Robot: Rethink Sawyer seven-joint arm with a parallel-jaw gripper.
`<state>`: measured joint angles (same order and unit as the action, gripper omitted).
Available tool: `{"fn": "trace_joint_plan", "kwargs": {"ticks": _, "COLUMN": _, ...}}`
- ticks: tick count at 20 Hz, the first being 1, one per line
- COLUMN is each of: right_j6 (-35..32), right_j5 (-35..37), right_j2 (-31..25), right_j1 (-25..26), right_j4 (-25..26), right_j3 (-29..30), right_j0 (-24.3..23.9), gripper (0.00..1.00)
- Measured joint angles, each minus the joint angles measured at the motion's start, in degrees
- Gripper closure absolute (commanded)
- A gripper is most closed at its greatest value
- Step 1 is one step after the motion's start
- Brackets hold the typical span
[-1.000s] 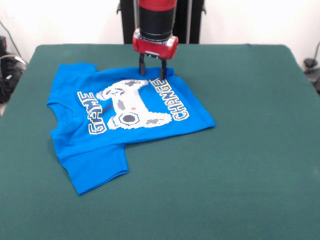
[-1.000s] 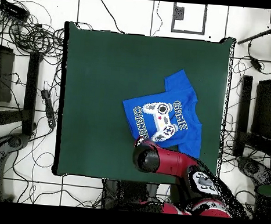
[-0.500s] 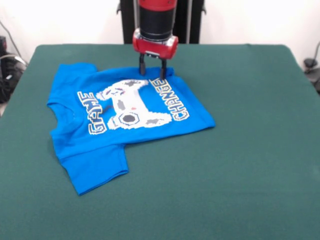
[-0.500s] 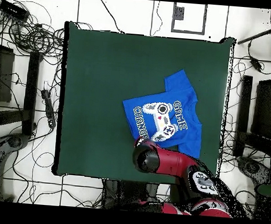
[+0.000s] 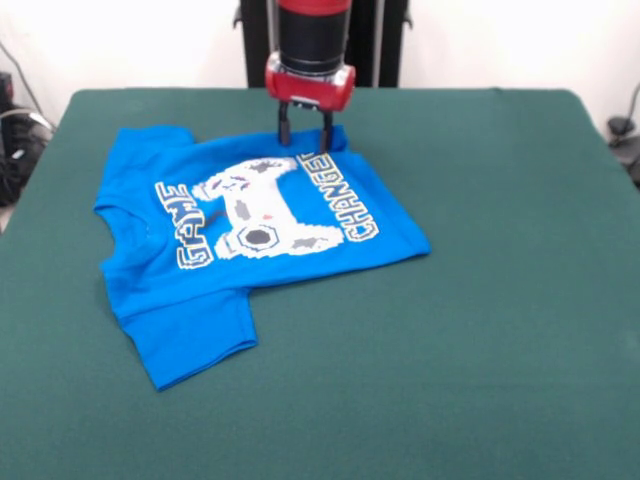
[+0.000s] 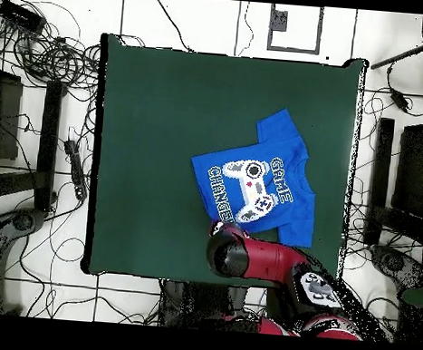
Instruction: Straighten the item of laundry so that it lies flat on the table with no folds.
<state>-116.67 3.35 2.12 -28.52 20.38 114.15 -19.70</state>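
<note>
A: Where is the shirt (image 5: 255, 235)?
B: On the green counter (image 5: 480, 300), in the front view's left half, lying printed side up. In the overhead view the shirt (image 6: 255, 186) lies on the right part of the counter (image 6: 154, 141), toward the robot's edge.
A: Is it flat?
B: Not quite. Its lower part looks doubled under along a slanted edge beside the word CHANGER, and only one sleeve shows fully, pointing toward the front camera; the other shows at the far left corner.
A: And the end effector (image 5: 304, 140)?
B: It hangs upright over the shirt's far edge, just above the controller print. Its two dark fingers (image 5: 284, 130) stand wide apart, tips at the cloth; I cannot tell whether any fabric is between them. From overhead the arm (image 6: 245, 256) hides them
</note>
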Motion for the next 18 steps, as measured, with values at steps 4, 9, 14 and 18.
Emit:
{"fn": "trace_joint_plan", "kwargs": {"ticks": 4, "right_j6": 0.0, "right_j5": -1.2, "right_j2": 0.4, "right_j1": 0.2, "right_j4": 1.6, "right_j3": 1.3, "right_j0": -0.8, "gripper": 0.00}}
{"fn": "trace_joint_plan", "kwargs": {"ticks": 9, "right_j6": 0.0, "right_j5": -2.8, "right_j2": 1.7, "right_j1": 1.5, "right_j4": 3.0, "right_j3": 2.1, "right_j0": -1.0, "gripper": 0.00}}
{"fn": "trace_joint_plan", "kwargs": {"ticks": 14, "right_j6": 0.0, "right_j5": -5.4, "right_j2": 2.3, "right_j1": 2.6, "right_j4": 3.8, "right_j3": 2.3, "right_j0": -0.9, "gripper": 0.00}}
{"fn": "trace_joint_plan", "kwargs": {"ticks": 18, "right_j6": 0.0, "right_j5": -7.2, "right_j2": 2.6, "right_j1": 2.8, "right_j4": 4.2, "right_j3": 2.8, "right_j0": -0.9, "gripper": 0.00}}
